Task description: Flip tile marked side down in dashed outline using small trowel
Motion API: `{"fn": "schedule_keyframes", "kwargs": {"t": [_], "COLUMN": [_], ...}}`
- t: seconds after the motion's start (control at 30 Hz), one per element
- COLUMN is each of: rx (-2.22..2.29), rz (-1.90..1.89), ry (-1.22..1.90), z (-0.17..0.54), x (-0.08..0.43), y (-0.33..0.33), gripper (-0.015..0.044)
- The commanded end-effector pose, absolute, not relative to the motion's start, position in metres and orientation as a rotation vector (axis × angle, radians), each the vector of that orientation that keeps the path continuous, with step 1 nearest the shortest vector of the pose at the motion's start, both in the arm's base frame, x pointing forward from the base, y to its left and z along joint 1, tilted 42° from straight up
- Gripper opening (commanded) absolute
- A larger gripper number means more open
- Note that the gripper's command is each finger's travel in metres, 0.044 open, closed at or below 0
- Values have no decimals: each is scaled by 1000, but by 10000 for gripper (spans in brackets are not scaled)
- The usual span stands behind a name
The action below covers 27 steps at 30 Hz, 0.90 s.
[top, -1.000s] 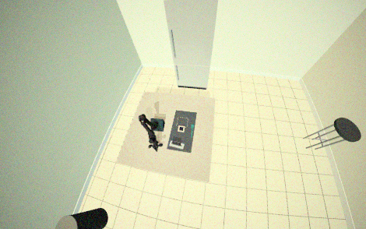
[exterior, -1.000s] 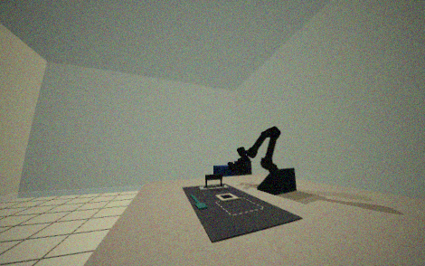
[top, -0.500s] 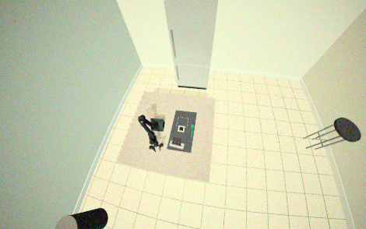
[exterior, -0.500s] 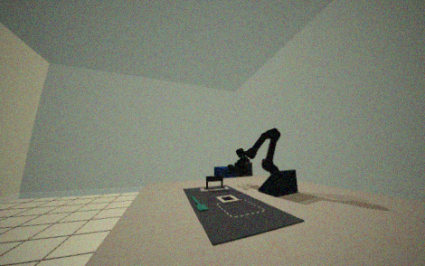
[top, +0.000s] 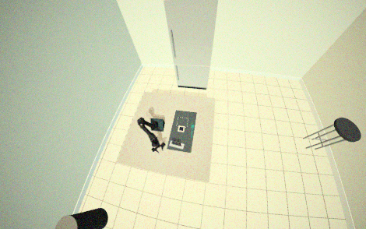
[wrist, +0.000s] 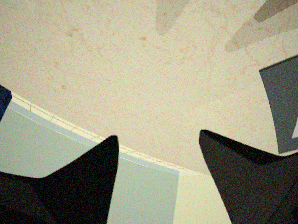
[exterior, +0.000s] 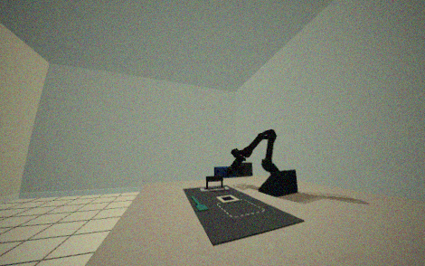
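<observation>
The tile (top: 181, 128) (exterior: 227, 198), white-bordered with a dark centre, lies flat on the dark mat (top: 187, 139) (exterior: 221, 232) (wrist: 281, 95), beside the dashed outline (exterior: 233, 216). The green trowel (top: 192, 128) (exterior: 201, 206) lies on the mat near its long edge, apart from the tile. My gripper (top: 160, 148) (wrist: 159, 139) is open and empty, raised off the mat's end on the arm's side; its fingers are too dark to make out in the exterior view. Tile and trowel are out of the wrist view.
A black stand (top: 176, 142) (exterior: 214, 179) with a white base stands on the mat's end nearest the gripper. A blue block-like shape (exterior: 221, 172) (wrist: 3, 100) shows near the gripper, with a black box shape beside it. The arm's base (exterior: 282, 182) is beside the mat.
</observation>
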<state>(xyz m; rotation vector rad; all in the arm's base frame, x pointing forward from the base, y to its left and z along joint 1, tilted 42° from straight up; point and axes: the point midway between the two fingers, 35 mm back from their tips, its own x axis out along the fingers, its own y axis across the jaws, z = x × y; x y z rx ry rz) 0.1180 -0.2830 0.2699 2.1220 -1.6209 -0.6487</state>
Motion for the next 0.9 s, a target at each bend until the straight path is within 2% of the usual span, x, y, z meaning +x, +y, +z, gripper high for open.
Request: {"fn": "schedule_keyframes", "kwargs": {"t": [0.0, 0.87], "rx": [2086, 1692], "rz": [-742, -1260], "ry": [-1546, -855], "z": [268, 257], "x": [126, 180], "y": [-285, -284], "gripper": [270, 270]}}
